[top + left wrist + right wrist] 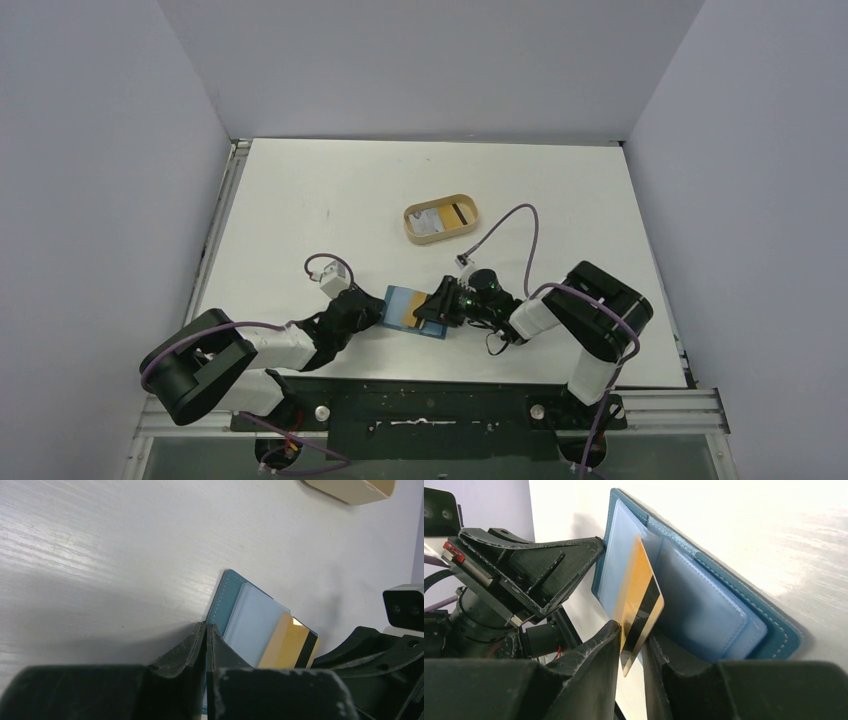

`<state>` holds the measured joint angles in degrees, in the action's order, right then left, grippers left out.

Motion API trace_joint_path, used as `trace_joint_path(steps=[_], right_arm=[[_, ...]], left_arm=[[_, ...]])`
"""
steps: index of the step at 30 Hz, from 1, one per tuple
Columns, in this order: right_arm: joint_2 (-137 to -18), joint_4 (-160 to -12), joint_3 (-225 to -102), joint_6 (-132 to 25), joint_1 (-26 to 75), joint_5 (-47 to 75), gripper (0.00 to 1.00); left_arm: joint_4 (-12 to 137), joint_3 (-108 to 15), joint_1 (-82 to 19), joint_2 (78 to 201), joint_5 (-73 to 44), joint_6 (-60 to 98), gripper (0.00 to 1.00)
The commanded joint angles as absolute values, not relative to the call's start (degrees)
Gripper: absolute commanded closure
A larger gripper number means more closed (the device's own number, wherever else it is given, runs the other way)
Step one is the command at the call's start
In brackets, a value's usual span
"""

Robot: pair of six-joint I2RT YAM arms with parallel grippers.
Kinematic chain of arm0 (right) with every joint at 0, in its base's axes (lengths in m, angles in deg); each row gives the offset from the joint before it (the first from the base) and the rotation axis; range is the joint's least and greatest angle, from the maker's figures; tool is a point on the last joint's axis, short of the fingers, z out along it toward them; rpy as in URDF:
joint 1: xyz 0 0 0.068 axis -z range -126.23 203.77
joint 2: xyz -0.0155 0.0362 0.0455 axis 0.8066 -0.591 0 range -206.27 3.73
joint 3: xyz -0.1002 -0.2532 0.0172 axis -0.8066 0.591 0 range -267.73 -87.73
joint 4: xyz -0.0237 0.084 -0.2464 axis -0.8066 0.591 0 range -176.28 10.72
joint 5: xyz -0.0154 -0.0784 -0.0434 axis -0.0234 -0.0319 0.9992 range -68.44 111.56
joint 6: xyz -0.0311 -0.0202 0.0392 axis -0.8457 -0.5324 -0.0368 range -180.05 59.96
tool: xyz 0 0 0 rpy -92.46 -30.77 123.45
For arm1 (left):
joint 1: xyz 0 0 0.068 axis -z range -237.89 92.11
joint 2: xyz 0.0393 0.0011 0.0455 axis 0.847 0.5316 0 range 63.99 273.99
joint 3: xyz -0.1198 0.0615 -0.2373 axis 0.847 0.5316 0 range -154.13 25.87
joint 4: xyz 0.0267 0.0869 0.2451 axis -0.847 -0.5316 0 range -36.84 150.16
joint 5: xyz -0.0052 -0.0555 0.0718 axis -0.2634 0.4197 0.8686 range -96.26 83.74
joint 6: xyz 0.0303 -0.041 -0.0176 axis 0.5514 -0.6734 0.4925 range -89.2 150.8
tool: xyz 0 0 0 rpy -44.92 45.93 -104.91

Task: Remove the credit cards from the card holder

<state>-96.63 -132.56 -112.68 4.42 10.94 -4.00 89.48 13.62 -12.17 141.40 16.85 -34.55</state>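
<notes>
The teal card holder (396, 300) lies open on the table near the front edge, pale slots facing up (704, 605). My left gripper (378, 312) is shut on the holder's left edge (225, 597). A gold-tan credit card (636, 595) with a dark stripe sticks out of a slot at a tilt (287, 645). My right gripper (633, 632) stands narrowly open around this card's free end, a slit of light showing beside the card. In the top view the right gripper (432, 308) sits at the holder's right edge.
A tan oval tray (412, 228) stands behind the holder at mid-table, holding a whitish card (432, 220) and a gold card with a dark stripe (458, 213). Its corner shows in the left wrist view (350, 490). Walls enclose the table on three sides.
</notes>
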Motion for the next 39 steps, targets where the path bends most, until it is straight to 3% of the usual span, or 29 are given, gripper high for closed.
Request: trace_joint_path(steps=[1,4,7,8,14,22,28,39], right_arm=[[-93.6,-130.7,-111.9,1.4,11.7,-5.3,0.76],[-92.3,-127.3,-112.2,0.0,12.2,-6.5,0.8],[-90.2,-121.3,-113.4,-2.8,12.4,-7.8,0.99],[-89.5,-118.9,-114.1,-4.1,12.5,-8.5,1.0],[-83.2,-101.9,-120.7,-13.2,13.1,-12.2,1.0],[-81.5,-69.5,-141.9,-34.5,17.7,-19.8,1.0],[-84.2,-64.5,-152.3,-39.4,27.6,-23.8,1.0],[-102.4,-49.6,-179.9,-50.8,37.7,-25.1,1.0]], left_arm=[[83.5,14.6,-11.9,142.1,16.0,-33.5,1.0],[83.5,14.5,-11.9,142.1,16.0,-33.5,1.0],[83.4,14.5,-11.9,142.1,16.0,-33.6,1.0],[83.4,14.5,-11.9,142.1,16.0,-33.6,1.0],[83.3,14.4,-11.9,142.4,16.1,-33.8,1.0],[84.0,14.9,-11.8,142.1,16.4,-34.0,1.0],[82.4,15.9,-11.9,138.4,17.7,-33.5,1.0],[73.9,16.2,-12.0,128.0,20.1,-30.8,1.0]])
